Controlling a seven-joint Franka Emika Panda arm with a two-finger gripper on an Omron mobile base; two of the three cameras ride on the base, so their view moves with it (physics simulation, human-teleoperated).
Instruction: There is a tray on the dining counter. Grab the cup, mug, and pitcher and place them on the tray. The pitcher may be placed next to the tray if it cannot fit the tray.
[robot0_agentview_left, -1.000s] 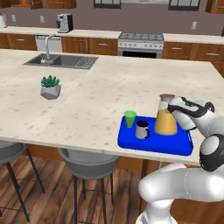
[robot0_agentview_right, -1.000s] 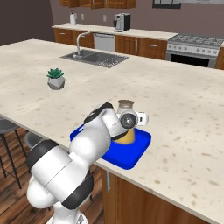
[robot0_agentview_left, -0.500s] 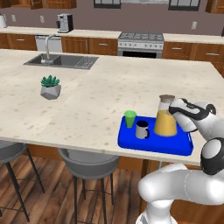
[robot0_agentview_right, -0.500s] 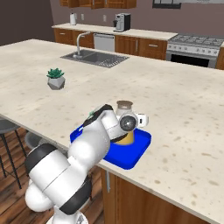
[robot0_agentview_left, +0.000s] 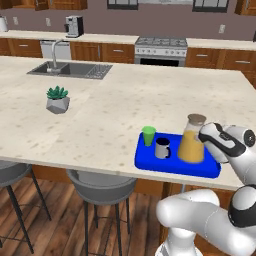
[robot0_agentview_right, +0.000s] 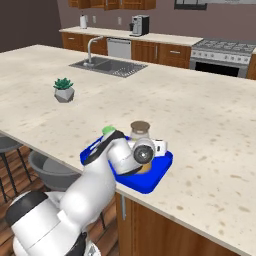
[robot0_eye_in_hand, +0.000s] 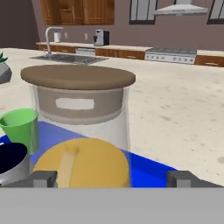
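Now the claw (robot0_eye_in_hand: 112, 178) has spread wide off the clear glass pitcher (robot0_agentview_left: 192, 141) (orange juice inside); the robot's arm hides part of the flat blue tray (robot0_agentview_left: 150, 162).

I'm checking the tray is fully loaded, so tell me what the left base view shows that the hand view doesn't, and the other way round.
Left base view alone: the whole blue tray near the dining counter edge, the mug handle, the stools below.

Hand view alone: the open claw with the pitcher's orange base between its fingertips.

Both: pitcher, green cup and mug together on the tray, plus the sink and stove behind.
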